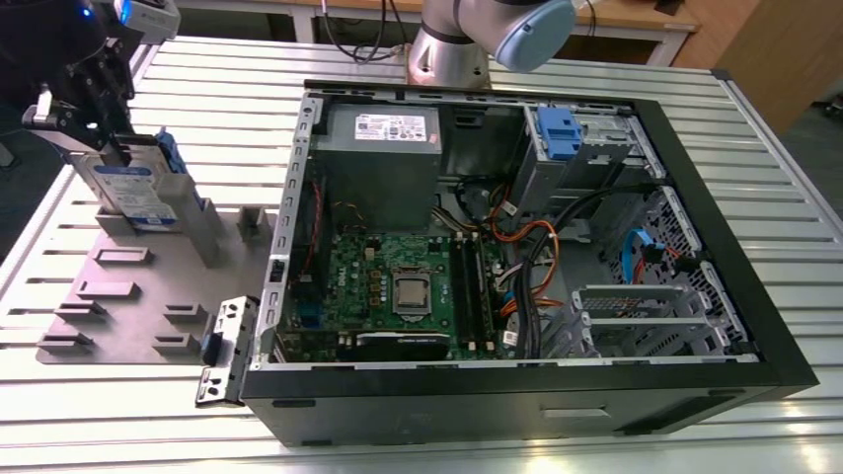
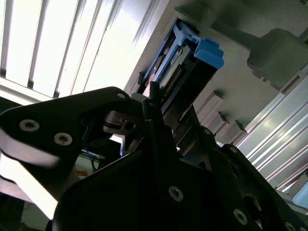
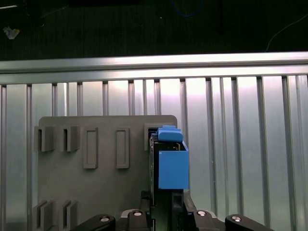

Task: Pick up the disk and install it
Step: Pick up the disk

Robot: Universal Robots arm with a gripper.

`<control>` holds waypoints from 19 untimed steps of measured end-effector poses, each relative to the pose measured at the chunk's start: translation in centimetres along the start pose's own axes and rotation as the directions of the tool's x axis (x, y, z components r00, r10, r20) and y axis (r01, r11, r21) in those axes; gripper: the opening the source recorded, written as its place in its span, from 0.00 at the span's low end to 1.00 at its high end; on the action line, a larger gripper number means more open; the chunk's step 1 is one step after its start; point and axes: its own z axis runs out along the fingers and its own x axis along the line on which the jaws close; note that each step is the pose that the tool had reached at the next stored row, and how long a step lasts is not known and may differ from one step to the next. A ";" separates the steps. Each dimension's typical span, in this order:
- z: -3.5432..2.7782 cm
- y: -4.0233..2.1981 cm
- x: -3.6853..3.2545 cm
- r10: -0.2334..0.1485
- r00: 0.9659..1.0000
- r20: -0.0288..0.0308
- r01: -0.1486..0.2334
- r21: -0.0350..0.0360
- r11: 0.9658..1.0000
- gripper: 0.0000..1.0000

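The arm (image 1: pixel 448 49) stands on its base at the far side of the exterior view, with a blue-grey joint cap (image 1: pixel 534 35) at the top edge. Its gripper (image 1: pixel 106 150) hangs at the exterior view's far left, pointing straight down with its black body upright. In the second wrist view the gripper's black linkage plates (image 2: pixel 62 130) spread across the foreground, their screw heads showing.

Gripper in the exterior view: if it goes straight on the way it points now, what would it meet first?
Most likely the disk, standing on edge in the grey holder plate. The gripper points down at its upper edge; whether they touch is unclear.
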 end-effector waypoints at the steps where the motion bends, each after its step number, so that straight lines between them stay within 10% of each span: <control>1: 0.00 0.00 0.00 0.000 1.000 0.000 0.000 0.000 1.000 0.35; 19: -0.03 0.00 -0.08 0.000 1.000 0.000 0.000 0.000 1.000 0.35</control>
